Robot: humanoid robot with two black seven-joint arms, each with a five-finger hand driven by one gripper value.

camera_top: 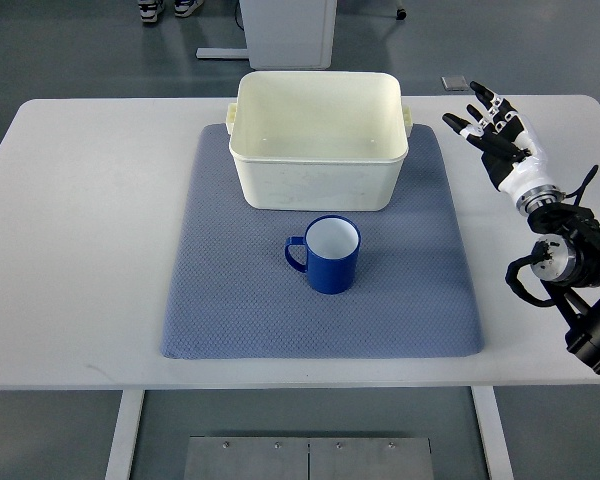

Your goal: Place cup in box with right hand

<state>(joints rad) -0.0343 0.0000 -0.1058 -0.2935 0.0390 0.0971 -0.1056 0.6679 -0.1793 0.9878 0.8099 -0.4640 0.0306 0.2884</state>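
On the white bench [80, 250], the right hand [502, 135], fingers spread and empty, must next reach toward eight o'clock for the cup [330, 255], with the box [318, 150] waiting beyond.

The cup [325, 255] looks glossy blue with a smooth white inside, and behind it the box [318, 140] is matt cream plastic. Both stand on a textured grey-blue cloth mat [230, 300] over the smooth white desk [80, 250].
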